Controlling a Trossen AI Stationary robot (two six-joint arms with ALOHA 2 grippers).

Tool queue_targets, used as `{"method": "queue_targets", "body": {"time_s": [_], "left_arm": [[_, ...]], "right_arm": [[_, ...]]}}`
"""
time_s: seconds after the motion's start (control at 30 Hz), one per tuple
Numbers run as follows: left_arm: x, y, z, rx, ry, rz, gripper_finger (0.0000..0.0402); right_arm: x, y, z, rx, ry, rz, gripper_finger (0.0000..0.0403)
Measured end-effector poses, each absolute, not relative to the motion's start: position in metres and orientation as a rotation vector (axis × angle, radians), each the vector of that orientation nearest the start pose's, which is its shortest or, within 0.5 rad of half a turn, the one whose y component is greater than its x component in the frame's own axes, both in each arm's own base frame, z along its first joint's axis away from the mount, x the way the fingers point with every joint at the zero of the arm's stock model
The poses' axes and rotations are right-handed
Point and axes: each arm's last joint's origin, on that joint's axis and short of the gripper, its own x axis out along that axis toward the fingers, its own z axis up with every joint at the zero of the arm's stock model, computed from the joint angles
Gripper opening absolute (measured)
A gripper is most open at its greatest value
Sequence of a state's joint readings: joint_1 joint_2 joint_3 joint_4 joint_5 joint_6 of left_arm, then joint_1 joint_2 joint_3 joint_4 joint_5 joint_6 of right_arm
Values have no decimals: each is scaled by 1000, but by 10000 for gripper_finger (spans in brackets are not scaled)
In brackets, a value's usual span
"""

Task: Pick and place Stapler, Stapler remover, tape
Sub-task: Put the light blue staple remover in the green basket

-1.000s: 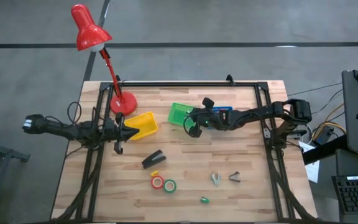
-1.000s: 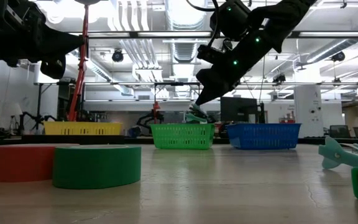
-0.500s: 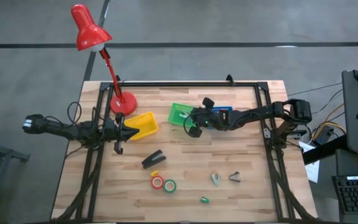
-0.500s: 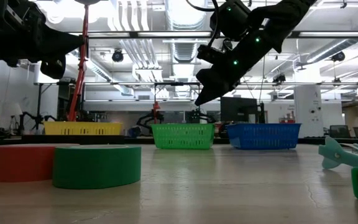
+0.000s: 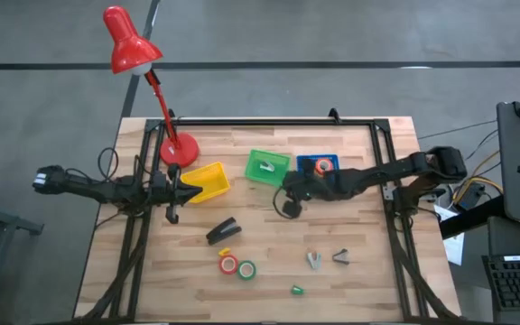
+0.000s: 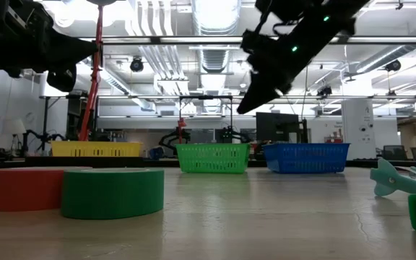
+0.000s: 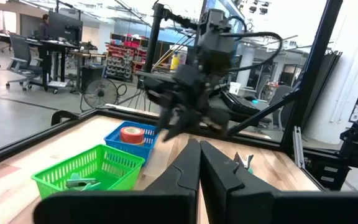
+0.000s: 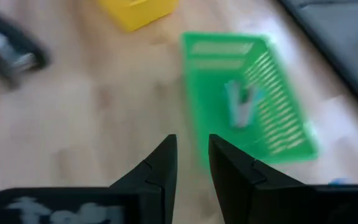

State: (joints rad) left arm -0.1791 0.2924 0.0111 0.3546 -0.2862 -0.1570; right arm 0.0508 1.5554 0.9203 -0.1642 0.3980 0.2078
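Note:
The black stapler (image 5: 223, 231) lies on the table by the red (image 5: 228, 264), green (image 5: 246, 269) and yellow (image 5: 226, 252) tape rolls. Another tape roll (image 5: 323, 165) sits in the blue basket (image 5: 307, 161). One staple remover (image 5: 264, 166) lies in the green basket (image 5: 279, 174); two more (image 5: 314, 260) (image 5: 340, 257) rest on the table. My right gripper (image 5: 289, 204) hovers open and empty near the green basket's near right corner; its own wrist view (image 8: 191, 155) shows the gap. My left gripper (image 5: 188, 190) waits shut by the yellow basket (image 5: 210, 181), at the table's left.
A red desk lamp (image 5: 177, 149) stands at the far left. A small green lump (image 5: 297, 290) lies near the front edge. A dark frame (image 5: 269, 122) rims the table. Bare wood lies between the baskets and the loose items.
My right gripper has drawn back from above the green basket toward the table's near edge and a little to the right, rising slightly. The staple remover that hung under it over the basket now lies inside the green basket.

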Motion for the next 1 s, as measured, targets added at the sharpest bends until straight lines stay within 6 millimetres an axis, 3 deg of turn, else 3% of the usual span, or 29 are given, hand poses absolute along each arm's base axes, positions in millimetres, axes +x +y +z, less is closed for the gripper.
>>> {"method": "queue_targets", "body": {"time_s": [0.2, 0.43, 1.0], "left_arm": [[114, -12, 176, -172, -73, 102, 10], [114, -12, 174, -169, -61, 102, 10], [114, -12, 174, -168, -56, 103, 10]], "right_arm": [[298, 33, 211, 221, 826, -249, 70], [282, 63, 206, 445, 1010, -104, 59], [254, 119, 198, 751, 1253, -96, 64]]}}
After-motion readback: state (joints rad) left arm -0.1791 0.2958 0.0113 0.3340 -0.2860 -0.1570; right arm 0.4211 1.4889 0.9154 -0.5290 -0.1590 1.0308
